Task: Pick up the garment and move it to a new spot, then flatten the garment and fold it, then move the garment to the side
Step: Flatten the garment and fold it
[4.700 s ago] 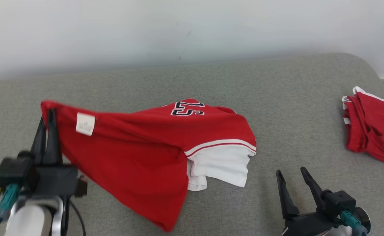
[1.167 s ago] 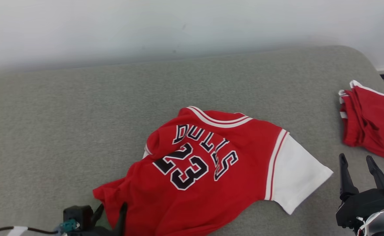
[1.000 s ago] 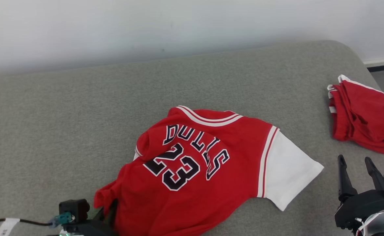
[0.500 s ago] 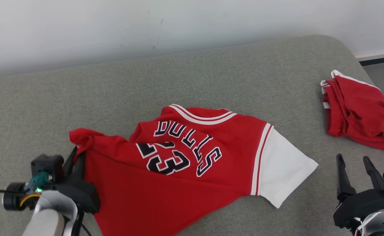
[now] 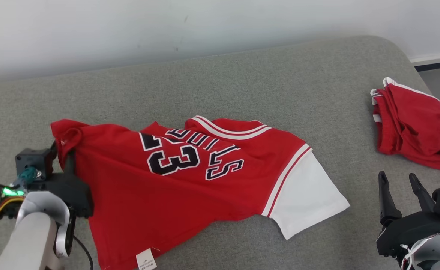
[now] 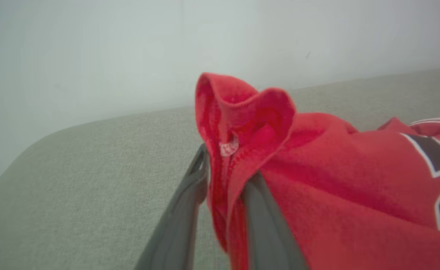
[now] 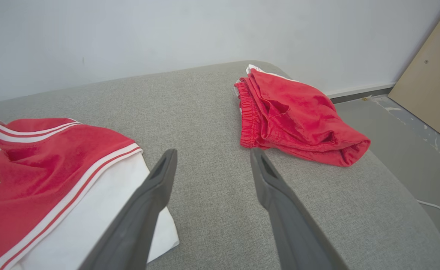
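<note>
The garment (image 5: 189, 176) is a red jersey with the number 23 and a white sleeve, lying partly spread on the grey padded surface (image 5: 242, 86). My left gripper (image 5: 64, 150) is shut on a bunched corner of its hem at the left and holds that corner a little above the surface. In the left wrist view the red cloth (image 6: 336, 187) is pinched between the two fingers of the gripper (image 6: 227, 176). My right gripper (image 5: 397, 176) stands open at the lower right, clear of the white sleeve (image 7: 92, 210), with nothing between its fingers (image 7: 213, 153).
A folded pair of red shorts (image 5: 411, 123) lies near the surface's right edge, also ahead of the right gripper (image 7: 295, 116). Beyond that edge are the floor (image 7: 411, 142) and a leaning wooden board (image 7: 430, 82). A white wall runs behind the surface.
My left gripper shut on the jersey's hem corner and drew it up and to the left, stretching the jersey out. The right gripper stayed open and moved to the right. The camera shifted slightly.
</note>
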Controlling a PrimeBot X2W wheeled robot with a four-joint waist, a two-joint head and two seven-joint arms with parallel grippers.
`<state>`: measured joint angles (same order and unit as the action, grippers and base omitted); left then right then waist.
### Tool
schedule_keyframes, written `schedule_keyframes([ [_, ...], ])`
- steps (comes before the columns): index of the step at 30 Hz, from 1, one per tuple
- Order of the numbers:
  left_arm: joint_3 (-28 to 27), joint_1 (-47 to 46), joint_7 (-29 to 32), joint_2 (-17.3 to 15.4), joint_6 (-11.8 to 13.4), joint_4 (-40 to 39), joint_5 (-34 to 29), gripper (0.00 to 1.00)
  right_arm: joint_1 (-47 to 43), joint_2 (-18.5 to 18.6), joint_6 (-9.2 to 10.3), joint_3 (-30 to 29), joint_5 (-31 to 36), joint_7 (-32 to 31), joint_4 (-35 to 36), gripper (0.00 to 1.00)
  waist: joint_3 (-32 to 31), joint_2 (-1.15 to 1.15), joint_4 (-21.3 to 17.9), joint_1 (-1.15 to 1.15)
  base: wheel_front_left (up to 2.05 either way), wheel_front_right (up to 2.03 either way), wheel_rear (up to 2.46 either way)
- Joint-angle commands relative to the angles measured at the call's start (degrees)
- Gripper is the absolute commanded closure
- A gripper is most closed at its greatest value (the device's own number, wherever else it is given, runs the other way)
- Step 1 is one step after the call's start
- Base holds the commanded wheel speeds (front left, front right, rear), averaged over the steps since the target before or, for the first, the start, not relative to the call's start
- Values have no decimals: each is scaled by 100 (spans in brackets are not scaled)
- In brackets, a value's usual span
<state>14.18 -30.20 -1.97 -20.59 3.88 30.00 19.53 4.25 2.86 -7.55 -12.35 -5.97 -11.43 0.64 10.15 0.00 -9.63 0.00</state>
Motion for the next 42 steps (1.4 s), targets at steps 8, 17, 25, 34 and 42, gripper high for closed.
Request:
schedule_keyframes([
  [8,-384,945,369,29,306,89,529,0,-139,4,15,-194,50,-102,77,0,-140,0,237,0,0,0,0],
  [17,-570,2500,1043,553,370,-1595,1501,0,-259,5,15,-397,174,-406,340,0,-250,0,622,0,0,0,0],
  [25,-233,3421,2336,616,738,-3278,1830,0,-314,3,15,-499,239,-643,558,0,-307,0,743,0,0,0,0],
  [34,22,3340,2694,505,815,-3497,1663,0,-325,5,15,-404,144,-683,389,0,-323,0,750,0,0,0,0],
  [42,141,3051,2651,528,774,-2993,1554,0,-311,4,15,-324,172,-784,53,0,-343,0,653,0,0,0,0],
])
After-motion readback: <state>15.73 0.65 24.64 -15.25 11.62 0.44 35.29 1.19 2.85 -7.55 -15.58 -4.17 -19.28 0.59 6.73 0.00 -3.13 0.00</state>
